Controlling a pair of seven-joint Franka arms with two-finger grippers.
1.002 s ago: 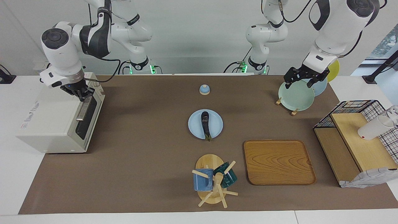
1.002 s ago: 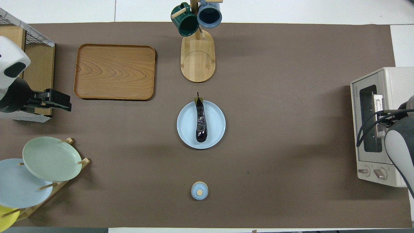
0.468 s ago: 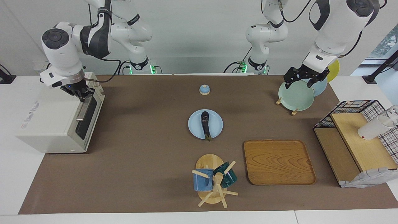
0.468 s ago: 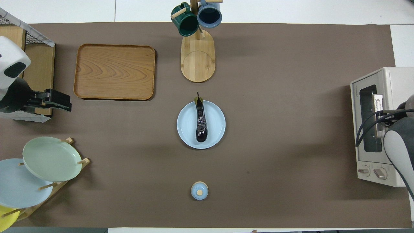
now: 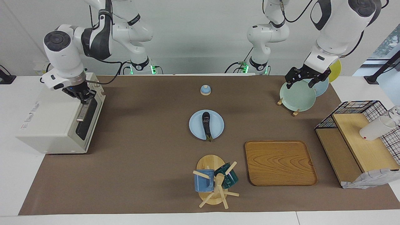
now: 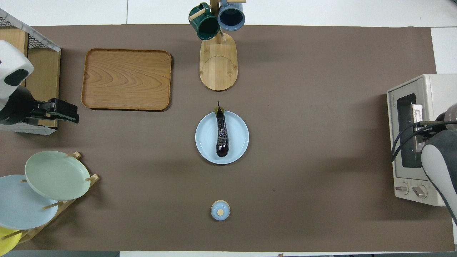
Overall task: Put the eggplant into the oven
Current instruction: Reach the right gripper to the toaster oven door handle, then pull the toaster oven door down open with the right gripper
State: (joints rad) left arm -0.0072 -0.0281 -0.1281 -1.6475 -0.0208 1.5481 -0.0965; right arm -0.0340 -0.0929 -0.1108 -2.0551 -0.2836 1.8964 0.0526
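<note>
The eggplant lies on a blue plate mid-table. The right gripper, jaws clamped on the white oven's door handle; the left gripper waits, jaws wide, near racked plates.

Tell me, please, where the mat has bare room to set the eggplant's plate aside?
Bare mat lies between the blue plate holding the eggplant and the oven, and between plate and plate rack. It is crowded toward the wooden tray and mug stand.
</note>
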